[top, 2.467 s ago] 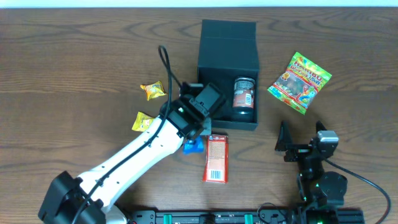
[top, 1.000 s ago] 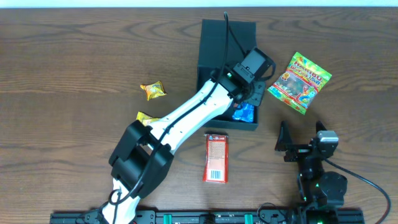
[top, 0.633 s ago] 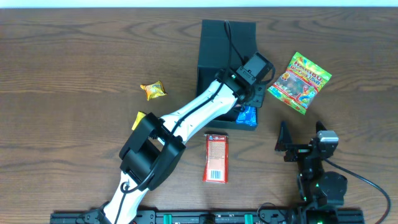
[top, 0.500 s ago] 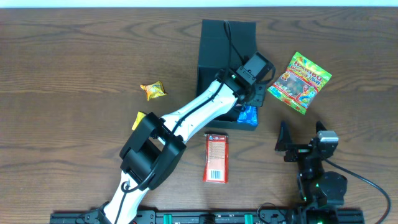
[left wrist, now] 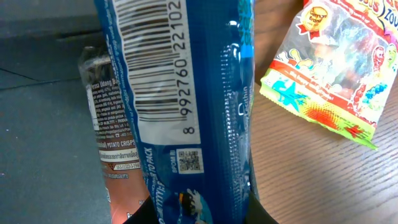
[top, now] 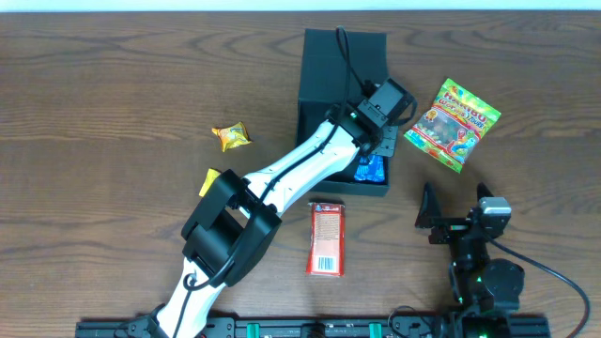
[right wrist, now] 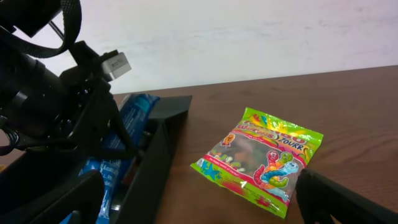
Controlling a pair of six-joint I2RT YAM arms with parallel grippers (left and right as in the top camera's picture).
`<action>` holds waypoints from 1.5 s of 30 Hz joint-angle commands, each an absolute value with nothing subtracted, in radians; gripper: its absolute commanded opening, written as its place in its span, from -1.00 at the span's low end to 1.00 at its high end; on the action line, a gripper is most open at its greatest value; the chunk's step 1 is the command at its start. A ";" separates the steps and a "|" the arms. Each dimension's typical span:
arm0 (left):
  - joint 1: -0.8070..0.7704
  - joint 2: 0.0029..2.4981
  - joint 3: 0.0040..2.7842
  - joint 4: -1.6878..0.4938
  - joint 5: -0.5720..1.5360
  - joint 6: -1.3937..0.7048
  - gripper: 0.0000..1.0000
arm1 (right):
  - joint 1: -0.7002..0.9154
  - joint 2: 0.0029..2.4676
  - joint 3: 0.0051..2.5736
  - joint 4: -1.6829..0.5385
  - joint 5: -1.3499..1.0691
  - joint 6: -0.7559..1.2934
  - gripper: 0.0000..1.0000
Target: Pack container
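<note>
The dark container (top: 343, 47) stands open at the back centre, its flap lid lying behind it. My left gripper (top: 377, 150) is shut on a blue snack packet (top: 373, 171) and holds it over the box's right front corner. In the left wrist view the blue packet (left wrist: 186, 106) hangs between my fingers (left wrist: 199, 218), beside a crisps can (left wrist: 109, 149) lying inside the container (left wrist: 43, 93). My right gripper (top: 441, 225) is open and empty at the front right; its fingers (right wrist: 205, 205) face the gummy bag.
A green gummy bag (top: 453, 122) lies right of the box, also in the left wrist view (left wrist: 336, 68) and right wrist view (right wrist: 261, 158). A red packet (top: 327, 238) lies in front of the box. Two yellow candies (top: 230, 137) (top: 211, 183) lie to the left.
My left arm carried the blue packet from the table in front of the box to its right front corner. In the last half second the packet shifted slightly further in. The right arm has not moved.
</note>
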State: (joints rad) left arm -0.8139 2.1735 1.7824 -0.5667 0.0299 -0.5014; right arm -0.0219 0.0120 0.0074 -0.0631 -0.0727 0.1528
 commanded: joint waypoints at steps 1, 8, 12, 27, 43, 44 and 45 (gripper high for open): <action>-0.804 2.205 1.795 -0.589 -0.059 -0.502 -0.67 | -0.025 0.006 0.006 -0.067 -0.079 0.164 0.99; -0.792 2.205 1.795 -0.733 -0.295 -0.500 -0.67 | -0.025 0.006 0.006 -0.067 -0.079 0.164 0.98; -0.762 2.204 1.795 -0.763 -0.299 -0.471 -0.77 | -0.025 0.006 0.006 -0.067 -0.079 0.164 0.99; -0.708 2.083 1.811 -0.669 0.105 -0.472 -0.74 | -0.025 0.006 0.006 -0.067 -0.079 0.164 0.98; -0.779 2.158 1.810 -0.563 0.251 -0.319 -0.63 | -0.025 0.006 0.006 -0.067 -0.079 0.164 0.99; -0.779 2.168 1.810 -0.556 0.251 -0.323 -0.64 | -0.025 0.006 0.006 -0.067 -0.079 0.164 0.98; -0.778 2.179 1.810 -0.550 0.252 -0.324 -0.65 | -0.025 0.006 0.006 -0.067 -0.079 0.164 0.98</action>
